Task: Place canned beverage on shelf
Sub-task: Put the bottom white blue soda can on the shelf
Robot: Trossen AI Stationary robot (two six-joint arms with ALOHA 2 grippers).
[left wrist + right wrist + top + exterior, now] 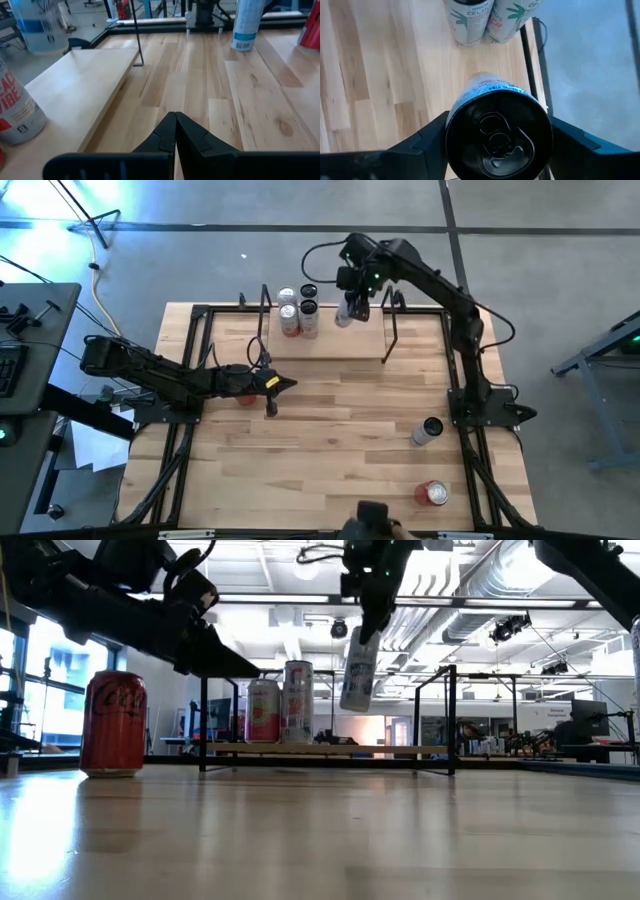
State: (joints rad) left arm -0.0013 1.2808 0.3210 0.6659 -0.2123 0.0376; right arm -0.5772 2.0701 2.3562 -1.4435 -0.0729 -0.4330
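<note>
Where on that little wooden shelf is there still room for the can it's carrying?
The low light-wood shelf is crowded at its left end, where slim cans cluster. The right gripper holds a pale slim can above the bare stretch running to the right black upright.

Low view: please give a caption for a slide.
Right tool holds a tilted can above the shelf, beside two standing cans.

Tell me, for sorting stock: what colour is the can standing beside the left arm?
Red, with white script: the can shows best in the low view.

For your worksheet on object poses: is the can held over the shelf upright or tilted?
Tilted: in the low view the can hangs slanted in the right tool, above the shelf.
</note>
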